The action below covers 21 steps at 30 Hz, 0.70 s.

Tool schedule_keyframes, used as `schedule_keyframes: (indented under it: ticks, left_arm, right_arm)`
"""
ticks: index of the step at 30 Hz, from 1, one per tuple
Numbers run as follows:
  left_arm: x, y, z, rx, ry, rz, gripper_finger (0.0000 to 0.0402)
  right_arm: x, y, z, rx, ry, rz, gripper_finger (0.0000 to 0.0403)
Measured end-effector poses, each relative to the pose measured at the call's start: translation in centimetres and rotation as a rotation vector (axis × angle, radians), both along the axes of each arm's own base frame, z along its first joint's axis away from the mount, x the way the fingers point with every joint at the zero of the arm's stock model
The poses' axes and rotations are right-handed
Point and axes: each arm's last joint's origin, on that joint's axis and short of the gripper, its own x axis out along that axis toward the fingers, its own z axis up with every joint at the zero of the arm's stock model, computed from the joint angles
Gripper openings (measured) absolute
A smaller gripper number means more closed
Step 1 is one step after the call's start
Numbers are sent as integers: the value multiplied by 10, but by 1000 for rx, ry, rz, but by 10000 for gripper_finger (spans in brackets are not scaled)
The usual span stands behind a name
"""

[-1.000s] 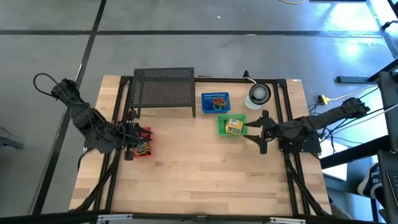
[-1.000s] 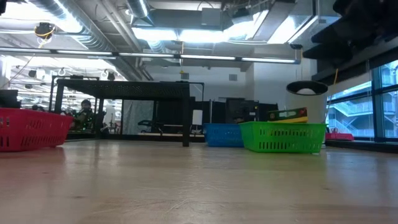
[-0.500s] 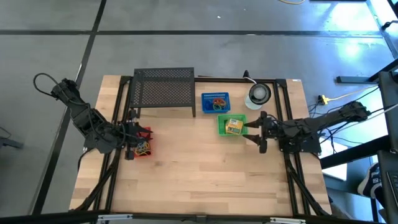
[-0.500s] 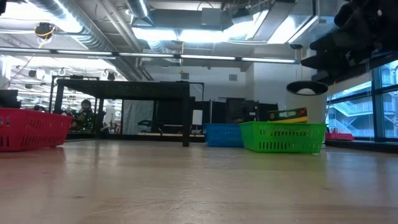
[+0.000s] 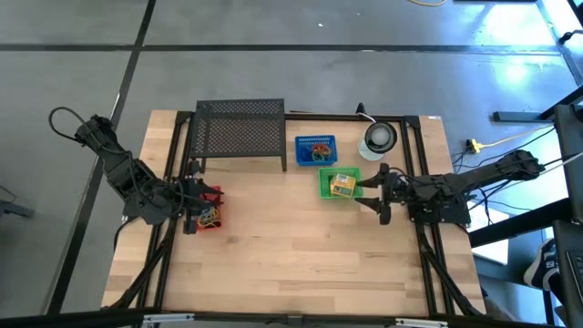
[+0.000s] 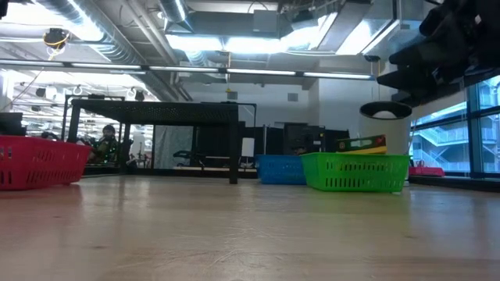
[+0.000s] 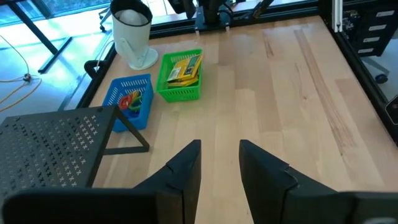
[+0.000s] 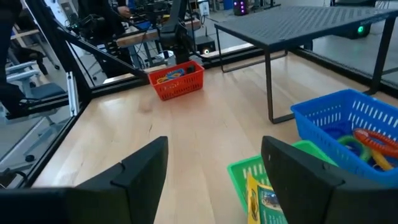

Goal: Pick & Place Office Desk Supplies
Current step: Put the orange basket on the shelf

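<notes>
yellow boxes in green basket — loops in blue

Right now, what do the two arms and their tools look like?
Both arms are dark, jointed, with black cables looping off their bases. The left tool has two flat, angular black fingers; the right tool has two broad black fingers with slanted tips. No markings show.
</notes>
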Motion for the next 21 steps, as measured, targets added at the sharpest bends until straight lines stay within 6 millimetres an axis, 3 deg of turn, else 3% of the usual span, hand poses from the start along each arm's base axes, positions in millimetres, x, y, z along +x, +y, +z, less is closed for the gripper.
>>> schedule_keyframes:
  ticks: [8, 14, 21]
  left_arm:
    - [0, 0, 0, -7, -1, 3, 102]
    - [0, 0, 0, -5, -1, 4, 106]
    - [0, 1, 1, 7, -23, 42, 103]
  right_arm:
    - [-4, 0, -25, 31, -76, 33, 260]
    - [-5, 0, -25, -15, -88, 48, 260]
    - [-4, -10, -25, -50, -86, -97, 260]
